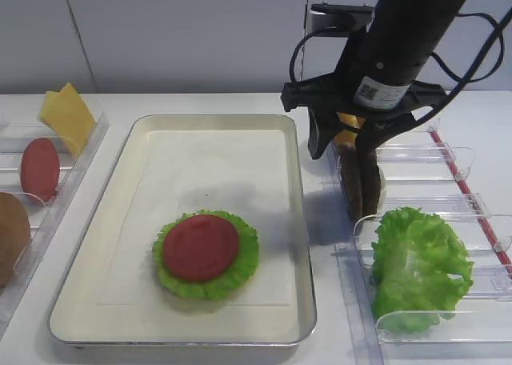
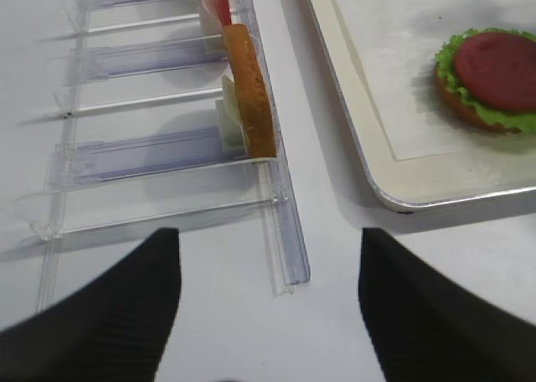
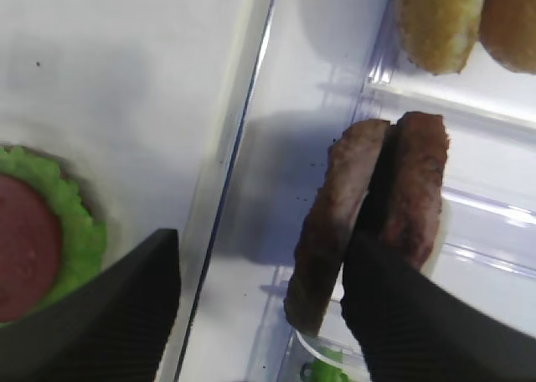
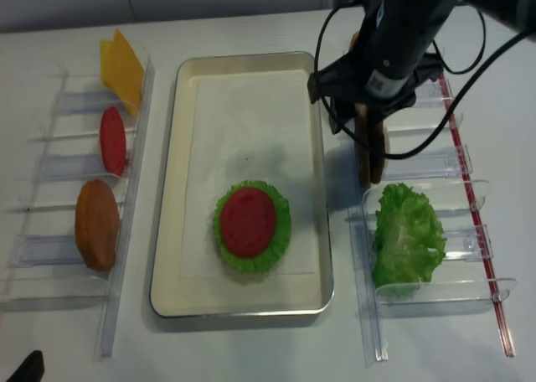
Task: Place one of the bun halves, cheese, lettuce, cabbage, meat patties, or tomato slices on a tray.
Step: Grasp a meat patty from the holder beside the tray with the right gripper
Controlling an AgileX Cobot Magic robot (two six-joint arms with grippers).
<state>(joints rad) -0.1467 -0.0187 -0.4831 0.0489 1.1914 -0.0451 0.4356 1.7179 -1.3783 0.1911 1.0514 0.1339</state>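
Tomato slice (image 1: pixel 201 247) on lettuce (image 1: pixel 241 262) in tray (image 1: pixel 112 229); patties (image 1: pixel 362 190) probably right.

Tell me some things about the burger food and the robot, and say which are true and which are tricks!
1. A tomato slice lies on lettuce on the tray. True.
2. The right tool is squeezing a cheese slice. False: it is open, with one finger between the two meat patties, which stand on edge.
3. The cheese sits in the rack left of the tray. True.
4. A meat patty is already on the tray. False: both patties stand in the right rack.
5. More lettuce waits in the right rack. True.
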